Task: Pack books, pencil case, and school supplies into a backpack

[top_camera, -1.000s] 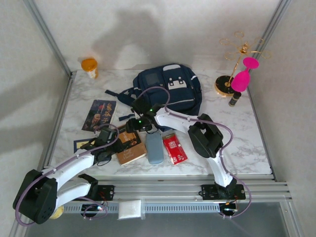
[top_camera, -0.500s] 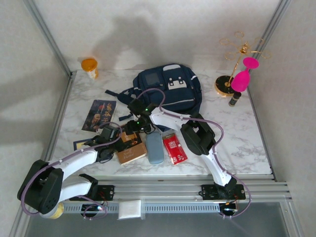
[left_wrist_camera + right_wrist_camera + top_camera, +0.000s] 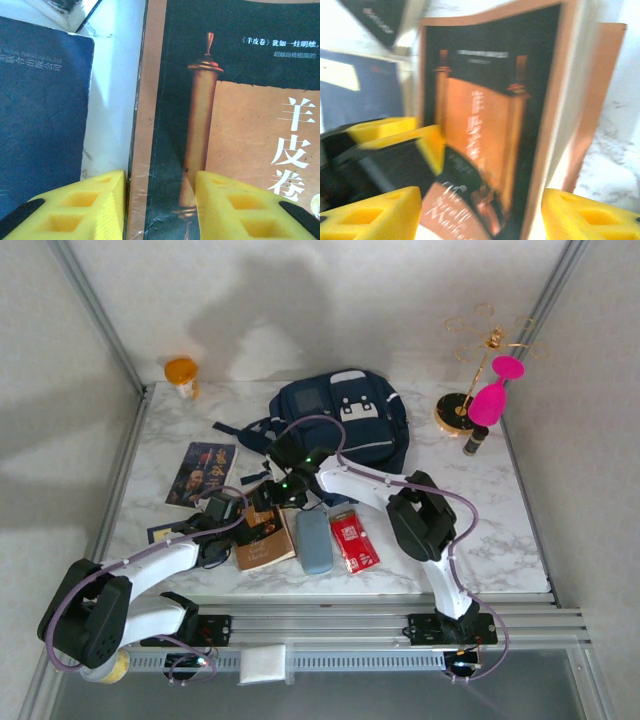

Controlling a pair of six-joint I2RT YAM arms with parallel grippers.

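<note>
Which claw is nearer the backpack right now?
Right. The right claw sits at the tan book's far end, just short of the backpack's near edge. The left claw is at the book's left edge, further toward the arm bases.

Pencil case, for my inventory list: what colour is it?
Grey-blue. The pencil case shows best in the top external view.

Two units: left arm [image 3: 150, 565] and right arm [image 3: 365, 480], each of white-shelled links with bulky black joint housings. Lilac cables [image 3: 310, 419] looped loosely along both. Small green indicator lights [image 3: 285, 480] glowed near the wrists. Black bases [image 3: 445, 628]. Finger pads [image 3: 90, 200] were yellow foam blocks with rectangular cut-outs and black backing.
</note>
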